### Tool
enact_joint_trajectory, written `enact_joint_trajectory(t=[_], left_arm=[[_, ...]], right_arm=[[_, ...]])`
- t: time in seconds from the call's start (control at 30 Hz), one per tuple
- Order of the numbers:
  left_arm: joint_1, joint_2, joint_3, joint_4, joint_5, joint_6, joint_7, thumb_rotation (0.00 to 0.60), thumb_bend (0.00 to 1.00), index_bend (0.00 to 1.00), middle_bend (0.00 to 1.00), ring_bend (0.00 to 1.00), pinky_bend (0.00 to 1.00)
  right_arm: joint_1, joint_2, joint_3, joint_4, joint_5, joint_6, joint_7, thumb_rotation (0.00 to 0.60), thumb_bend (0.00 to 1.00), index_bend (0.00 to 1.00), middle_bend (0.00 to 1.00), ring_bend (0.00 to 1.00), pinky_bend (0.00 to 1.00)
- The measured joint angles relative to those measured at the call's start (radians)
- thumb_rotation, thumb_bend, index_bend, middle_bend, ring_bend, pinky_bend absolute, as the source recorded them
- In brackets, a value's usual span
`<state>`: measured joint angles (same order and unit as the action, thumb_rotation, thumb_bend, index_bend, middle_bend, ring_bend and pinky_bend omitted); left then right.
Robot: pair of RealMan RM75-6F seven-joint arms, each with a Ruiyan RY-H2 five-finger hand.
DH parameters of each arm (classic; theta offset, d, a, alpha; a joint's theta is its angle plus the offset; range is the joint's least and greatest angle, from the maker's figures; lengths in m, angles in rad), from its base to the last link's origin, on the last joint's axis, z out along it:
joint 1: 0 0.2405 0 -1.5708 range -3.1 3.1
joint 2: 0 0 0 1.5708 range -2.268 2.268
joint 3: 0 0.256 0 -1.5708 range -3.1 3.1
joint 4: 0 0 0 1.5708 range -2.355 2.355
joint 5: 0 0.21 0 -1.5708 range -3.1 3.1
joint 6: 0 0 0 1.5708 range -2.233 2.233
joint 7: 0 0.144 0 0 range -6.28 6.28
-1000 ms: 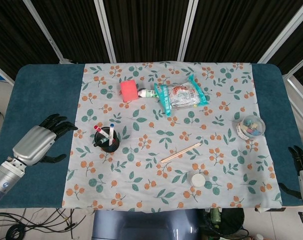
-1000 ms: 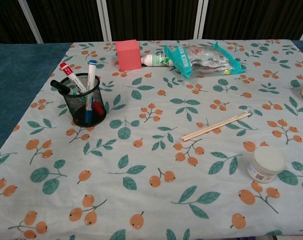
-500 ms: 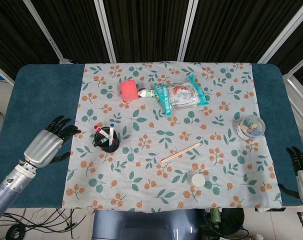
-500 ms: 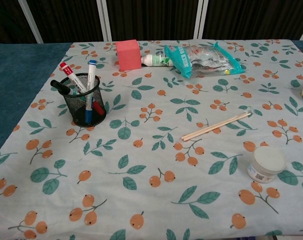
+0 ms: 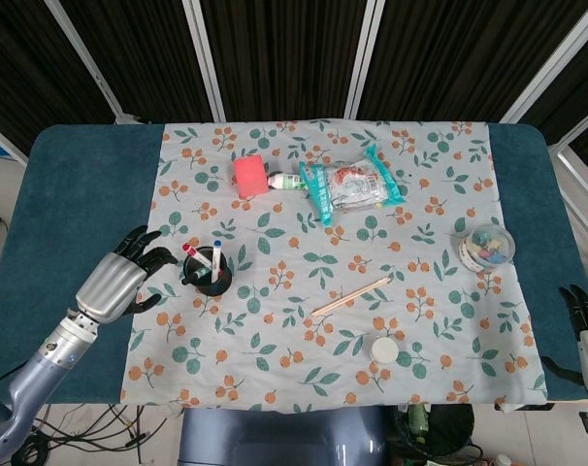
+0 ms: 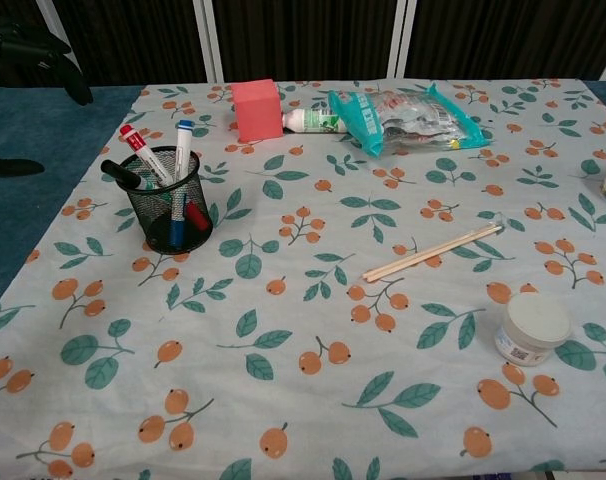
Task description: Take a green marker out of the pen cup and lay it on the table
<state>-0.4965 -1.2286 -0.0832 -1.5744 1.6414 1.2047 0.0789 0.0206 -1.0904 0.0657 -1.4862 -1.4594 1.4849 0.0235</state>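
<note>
Nearing pen cup (image 5: pixel 212 277), left robot hand (image 5: pixel 119 282)

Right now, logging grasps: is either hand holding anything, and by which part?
Nothing is held. The left hand hovers open beside the pen cup; the right hand sits empty at the table edge.

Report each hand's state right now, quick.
Left hand: open, fingers spread, holding nothing, just left of the pen cup.
Right hand: only partly in view at the frame edge; open, holding nothing.

Bare cloth all round pen cup (image 5: pixel 211 275); pink block (image 5: pixel 247 176) well behind; chopsticks (image 5: pixel 351 296) well right.
</note>
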Motion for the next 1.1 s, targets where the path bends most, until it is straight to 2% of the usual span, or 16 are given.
enact_joint_trajectory(t=[0.37, 0.57, 1.1], left_arm=[[-0.022, -0.07, -0.001, 0.041, -0.053, -0.034, 0.041, 0.6, 0.2, 0.35, 0.35, 0.08, 0.07], [-0.027, -0.108, 0.004, 0.056, -0.067, -0.038, 0.053, 0.6, 0.29, 0.36, 0.37, 0.08, 0.07], [-0.05, -0.165, -0.002, 0.076, -0.098, -0.047, 0.085, 0.6, 0.29, 0.4, 0.43, 0.1, 0.07]], right_arm=[[0.001, -0.002, 0.001, 0.005, 0.008, -0.009, 0.001, 0.6, 0.05, 0.08, 0.09, 0.14, 0.17], [0.002, -0.003, 0.003, 0.009, 0.012, -0.01, 0.005, 0.6, 0.05, 0.08, 0.09, 0.14, 0.17], [0.002, -0.004, 0.005, 0.015, 0.02, -0.016, 0.008, 0.6, 0.05, 0.08, 0.09, 0.14, 0.17]])
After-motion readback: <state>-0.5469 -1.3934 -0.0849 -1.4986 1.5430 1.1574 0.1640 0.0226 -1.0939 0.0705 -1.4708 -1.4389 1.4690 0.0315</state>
